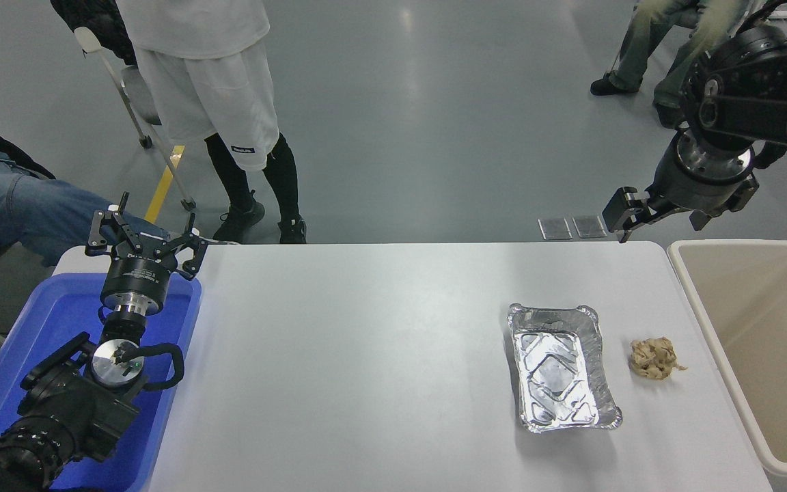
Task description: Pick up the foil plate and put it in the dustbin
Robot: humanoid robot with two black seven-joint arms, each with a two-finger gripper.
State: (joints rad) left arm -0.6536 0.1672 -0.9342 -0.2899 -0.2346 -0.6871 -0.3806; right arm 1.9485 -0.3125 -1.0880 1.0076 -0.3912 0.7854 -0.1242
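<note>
The foil plate point(560, 369), a shiny silver rectangular tray with a crinkled rim, lies flat on the white table point(366, 355) at the right of centre. The dustbin point(769, 342), a large cream plastic bin, stands against the table's right edge with nothing visible inside. My right gripper point(624, 217) hangs high above the table's far right corner, well behind and above the plate, holding nothing; its fingers point down and are spread wide open. My left gripper point(144, 236) is parked at the lower left over a blue tub, fingers spread open.
A crumpled tan paper wad point(653, 358) lies between the plate and the bin. A blue plastic tub point(59, 328) sits at the table's left edge. One person stands beyond the far edge; others sit at the far left and top right.
</note>
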